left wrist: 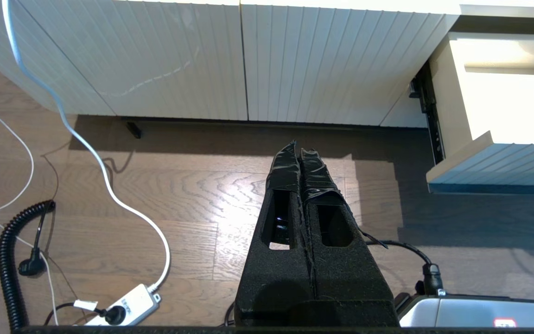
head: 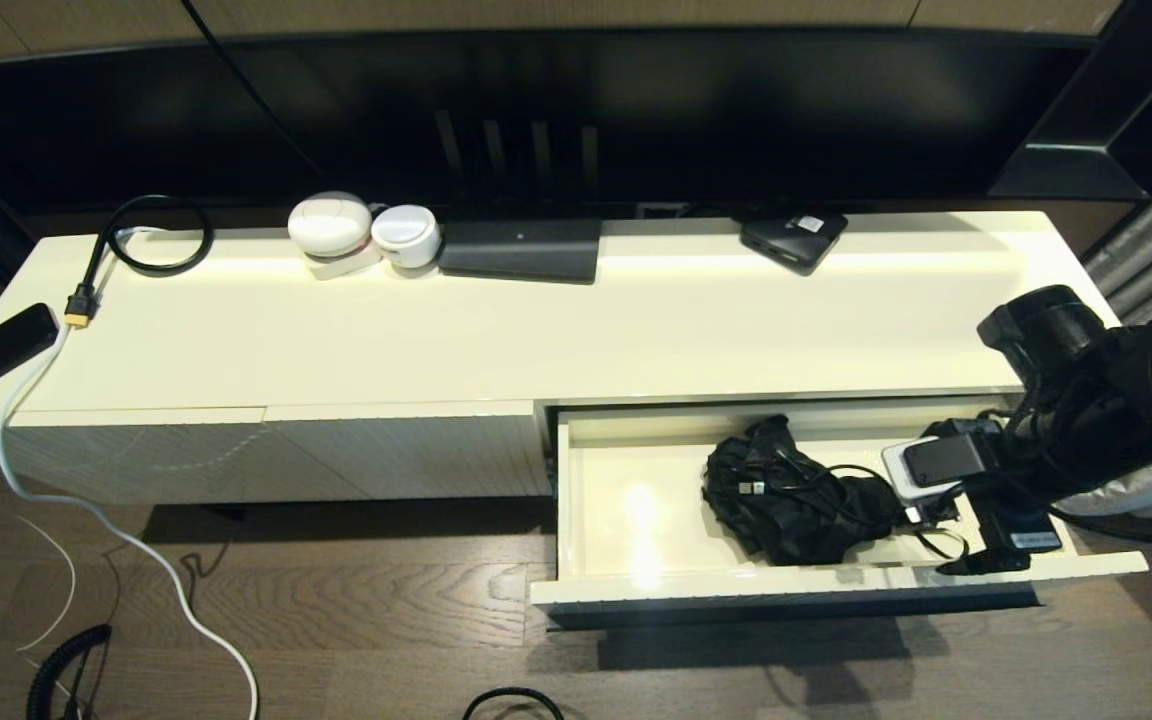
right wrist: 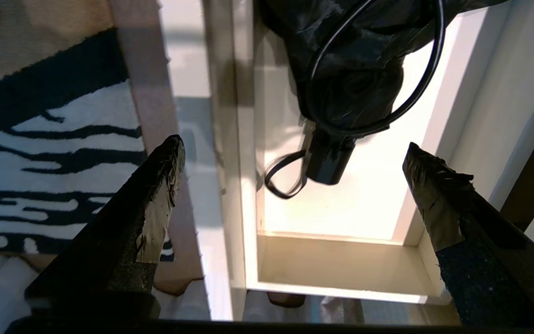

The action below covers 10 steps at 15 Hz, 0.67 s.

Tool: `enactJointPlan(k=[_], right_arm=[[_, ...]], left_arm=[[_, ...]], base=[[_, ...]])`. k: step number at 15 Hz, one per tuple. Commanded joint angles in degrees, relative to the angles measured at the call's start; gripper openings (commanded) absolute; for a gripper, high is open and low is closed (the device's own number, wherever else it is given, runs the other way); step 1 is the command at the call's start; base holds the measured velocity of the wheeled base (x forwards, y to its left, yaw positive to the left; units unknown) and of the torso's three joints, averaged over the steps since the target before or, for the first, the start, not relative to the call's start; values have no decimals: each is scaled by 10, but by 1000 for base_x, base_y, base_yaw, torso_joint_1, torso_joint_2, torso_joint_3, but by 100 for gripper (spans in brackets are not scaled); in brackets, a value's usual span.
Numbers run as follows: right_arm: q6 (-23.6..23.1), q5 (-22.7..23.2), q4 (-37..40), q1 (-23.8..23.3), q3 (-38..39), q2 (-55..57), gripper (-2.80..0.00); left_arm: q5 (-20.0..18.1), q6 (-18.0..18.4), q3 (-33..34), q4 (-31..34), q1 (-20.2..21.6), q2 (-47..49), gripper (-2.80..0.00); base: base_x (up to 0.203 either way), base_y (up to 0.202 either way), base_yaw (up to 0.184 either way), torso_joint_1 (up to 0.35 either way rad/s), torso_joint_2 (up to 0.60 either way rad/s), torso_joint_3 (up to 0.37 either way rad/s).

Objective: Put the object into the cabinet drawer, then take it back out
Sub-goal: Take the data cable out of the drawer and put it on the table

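Lower right of the head view: right gripper (right wrist: 290,153), black tape-wrapped fingers spread wide and gripping nothing, hangs over the right end of the pulled-out cream-white cabinet drawer (head: 606,500). In the drawer's middle, just left of the gripper, lies the object, a crumpled black soft bundle tangled with thin black cables and a small cylindrical plug (head: 791,495). Judgement: light, limp, will sag and shift when lifted; loose cable loops may snag on the drawer wall. Best purchase looks like the thick middle of the bundle, not a single cable. Left gripper (left wrist: 300,155), fingers pressed together, is parked over the wood floor in front of the ribbed panels.
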Motion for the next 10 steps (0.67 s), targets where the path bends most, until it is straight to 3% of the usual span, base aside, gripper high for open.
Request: enactJointPlan(k=[1, 3, 10], right_arm=[[-9, -1, 52, 0, -34, -16, 0], [-10, -2, 79, 0, -52, -11, 0], [-6, 3, 44, -7, -86, 62, 0]], left_arm=[[0, 0, 0, 0, 0, 0, -280], [0, 0, 0, 0, 1, 0, -280], [0, 0, 0, 0, 0, 0, -280]], base=[[0, 0, 0, 0, 0, 0], [0, 0, 0, 0, 0, 0], [0, 0, 0, 0, 0, 0]])
